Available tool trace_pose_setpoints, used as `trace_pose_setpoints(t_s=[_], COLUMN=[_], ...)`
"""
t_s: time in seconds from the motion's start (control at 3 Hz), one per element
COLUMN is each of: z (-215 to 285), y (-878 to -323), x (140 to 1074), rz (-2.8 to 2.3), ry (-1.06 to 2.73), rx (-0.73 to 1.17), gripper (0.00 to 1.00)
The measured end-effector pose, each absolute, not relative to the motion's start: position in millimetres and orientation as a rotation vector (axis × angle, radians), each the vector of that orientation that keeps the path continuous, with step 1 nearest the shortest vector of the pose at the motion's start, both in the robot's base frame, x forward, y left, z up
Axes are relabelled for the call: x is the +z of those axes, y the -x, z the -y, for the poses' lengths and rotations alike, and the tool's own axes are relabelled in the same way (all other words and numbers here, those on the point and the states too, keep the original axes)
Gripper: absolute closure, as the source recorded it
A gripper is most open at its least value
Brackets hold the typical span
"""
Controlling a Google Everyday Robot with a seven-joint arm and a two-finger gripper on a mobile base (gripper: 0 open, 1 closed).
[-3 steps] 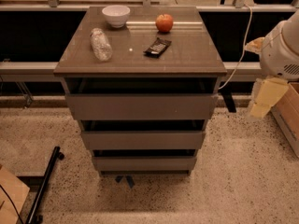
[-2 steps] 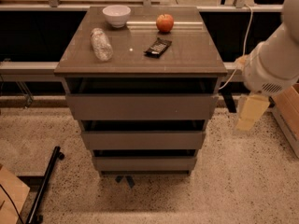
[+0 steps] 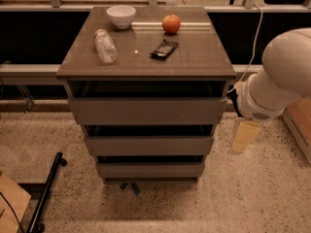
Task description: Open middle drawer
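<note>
A grey-brown cabinet (image 3: 146, 62) holds three stacked drawers. The middle drawer (image 3: 149, 145) is shut, its front lying between the top drawer (image 3: 147, 111) and the bottom drawer (image 3: 149, 170). My white arm (image 3: 277, 76) comes in from the right. My gripper (image 3: 243, 137), pale yellow, hangs below the arm just off the cabinet's right side, level with the middle drawer and a little apart from it. It holds nothing that I can see.
On the cabinet top lie a white bowl (image 3: 121, 15), an apple (image 3: 171, 24), a clear plastic bottle (image 3: 105, 46) on its side and a dark packet (image 3: 164, 49). A black pole (image 3: 46, 193) lies on the floor at the left. A wooden box (image 3: 299, 125) stands at the right.
My arm has swung in from the far right and lowered, bringing the gripper closer to the cabinet's right side. The drawers have not moved.
</note>
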State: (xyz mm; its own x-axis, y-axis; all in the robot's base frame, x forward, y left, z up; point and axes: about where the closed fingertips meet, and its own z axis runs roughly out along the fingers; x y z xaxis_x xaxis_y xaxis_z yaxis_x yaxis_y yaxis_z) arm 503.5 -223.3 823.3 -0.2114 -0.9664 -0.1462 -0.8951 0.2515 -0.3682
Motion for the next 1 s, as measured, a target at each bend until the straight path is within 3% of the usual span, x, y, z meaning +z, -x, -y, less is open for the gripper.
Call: trace_pose_setpoints(t_s=[1.0], z=[215], y=[-509], x=[768], rz=[-2.191], ry=[1.663], rx=[-0.235], gripper=[0.0])
